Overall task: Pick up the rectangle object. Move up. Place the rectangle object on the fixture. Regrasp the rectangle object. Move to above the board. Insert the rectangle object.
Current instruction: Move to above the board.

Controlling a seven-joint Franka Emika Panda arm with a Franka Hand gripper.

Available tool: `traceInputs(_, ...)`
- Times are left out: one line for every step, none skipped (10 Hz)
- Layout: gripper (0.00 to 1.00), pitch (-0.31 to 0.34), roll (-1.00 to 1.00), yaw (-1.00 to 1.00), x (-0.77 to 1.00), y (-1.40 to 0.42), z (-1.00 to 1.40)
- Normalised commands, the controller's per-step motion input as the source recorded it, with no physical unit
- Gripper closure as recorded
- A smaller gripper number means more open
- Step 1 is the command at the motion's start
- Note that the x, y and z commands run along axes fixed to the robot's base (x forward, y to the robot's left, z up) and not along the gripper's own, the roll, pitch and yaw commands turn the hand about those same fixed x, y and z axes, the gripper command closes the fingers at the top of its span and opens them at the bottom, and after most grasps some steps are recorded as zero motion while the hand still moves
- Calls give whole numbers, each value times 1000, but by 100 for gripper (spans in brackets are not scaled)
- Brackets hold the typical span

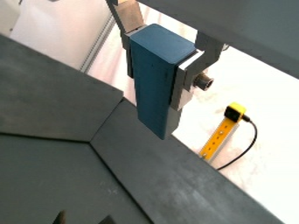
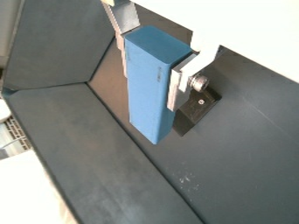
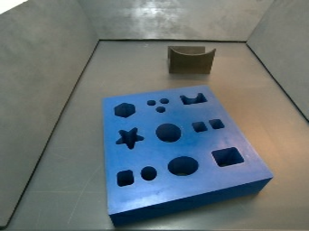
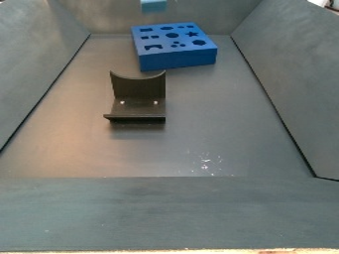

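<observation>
In both wrist views the tool (image 1: 160, 66) (image 2: 156, 63) grips the rectangle object (image 1: 156, 80) (image 2: 153, 83), raised above the bench (the second side view shows it at the top edge), apart from fixture (image 3: 190, 59) and board (image 3: 182, 153).

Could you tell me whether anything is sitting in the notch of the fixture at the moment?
Nothing is: in both side views the fixture stands bare, its notch open. The rectangle object is between the fingers of the gripper, seen in the wrist views and at the top edge of the second side view. The fixture's underside is hidden.
</observation>
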Motion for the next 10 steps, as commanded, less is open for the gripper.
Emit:
traceInputs(100,102,-81,-45,-54,-25,599)
traceInputs(100,139,-83,-22,-39,-22,368)
traceInputs(100,165,-86,-4,-24,-21,196)
traceInputs(100,-120,-1000,-103,-404,-1000,-386)
traceInputs(100,-127,-1000,-98,-398,-1000,-406)
traceInputs(100,-136,-1000,-94,-416,-1000,-418)
traceInputs(100,-130,-1000,-95,-430,-1000,-416)
traceInputs(100,-132,-1000,-96,-445,-1000,-408)
traceInputs(100,-133,-1000,-97,-462,-1000,-410)
traceInputs(100,-130,-1000,-98,-481,-982,-403)
